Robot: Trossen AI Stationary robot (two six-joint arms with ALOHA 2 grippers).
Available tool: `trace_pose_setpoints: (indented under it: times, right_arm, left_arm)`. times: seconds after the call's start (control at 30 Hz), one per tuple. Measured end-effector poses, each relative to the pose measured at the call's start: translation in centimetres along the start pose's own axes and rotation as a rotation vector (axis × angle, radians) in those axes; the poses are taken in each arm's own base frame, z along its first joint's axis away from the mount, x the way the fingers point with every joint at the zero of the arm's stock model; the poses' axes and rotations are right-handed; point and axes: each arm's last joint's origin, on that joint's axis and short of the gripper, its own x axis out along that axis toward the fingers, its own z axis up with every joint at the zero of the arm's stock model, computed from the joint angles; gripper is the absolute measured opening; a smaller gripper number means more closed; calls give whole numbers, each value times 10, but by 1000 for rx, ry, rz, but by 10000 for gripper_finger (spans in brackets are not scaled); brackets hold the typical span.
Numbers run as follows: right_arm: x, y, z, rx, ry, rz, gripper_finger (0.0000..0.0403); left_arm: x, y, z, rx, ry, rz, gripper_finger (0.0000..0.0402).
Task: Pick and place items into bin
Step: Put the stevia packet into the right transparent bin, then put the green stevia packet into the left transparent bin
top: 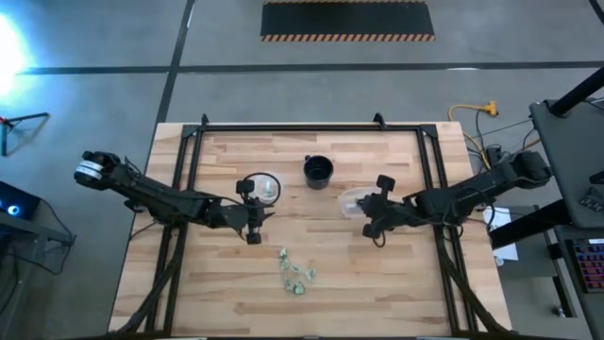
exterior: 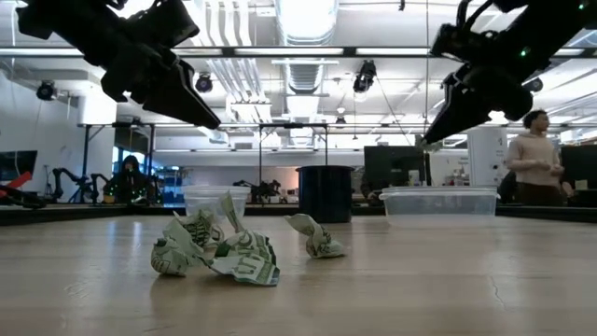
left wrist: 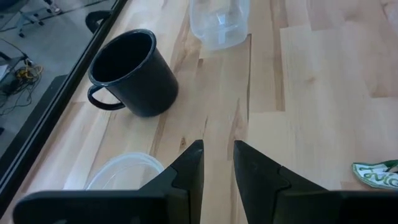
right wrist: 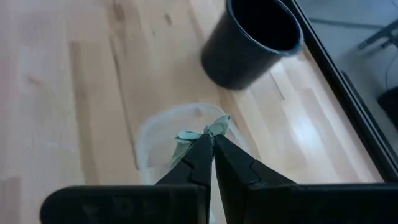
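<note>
Main risk: my right gripper (right wrist: 209,142) hangs over the clear bin (right wrist: 163,138) with a crumpled green-white item (right wrist: 200,133) pinched only at the fingertips; a light piece like this may cling to a finger on release, or drift past the rim onto the table (top: 396,293) if I let go while off-centre. The black mug (right wrist: 250,38) stands just beyond the bin, so a drop carried too far could land in the wrong vessel. Right fingers are closed to a sliver on the item, touching nothing else. My left gripper (left wrist: 217,163) hovers above the table beside a clear cup (left wrist: 124,171), fingers narrowly apart, holding nothing. The remaining items (top: 293,270) lie in a loose cluster on the wood nearer the front edge, well apart from the bin.
</note>
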Motion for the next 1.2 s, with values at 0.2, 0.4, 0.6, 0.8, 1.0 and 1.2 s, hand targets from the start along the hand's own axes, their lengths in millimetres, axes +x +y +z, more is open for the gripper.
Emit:
trace_pose_setpoints:
  times: [0.2,0.4,0.6,0.8,1.0,1.2]
  right_arm:
    - [12,-9,-8,18,52,-35,9]
    - [21,-15,-20,59,103,-31,9]
    - [24,-15,-25,83,84,-30,40]
    - [23,-15,-20,84,69,-25,91]
    - [14,-2,-9,15,-12,42,113]
    - [-5,24,-3,-94,-141,156,115]
  left_arm:
    - [0,1,1,16,-8,25,70]
    - [0,1,1,27,-7,30,70]
    - [0,1,1,34,-10,31,70]
    - [0,1,3,19,-33,26,70]
    - [4,-8,3,23,-33,-183,70]
    - [20,-28,-3,43,-10,-301,70]
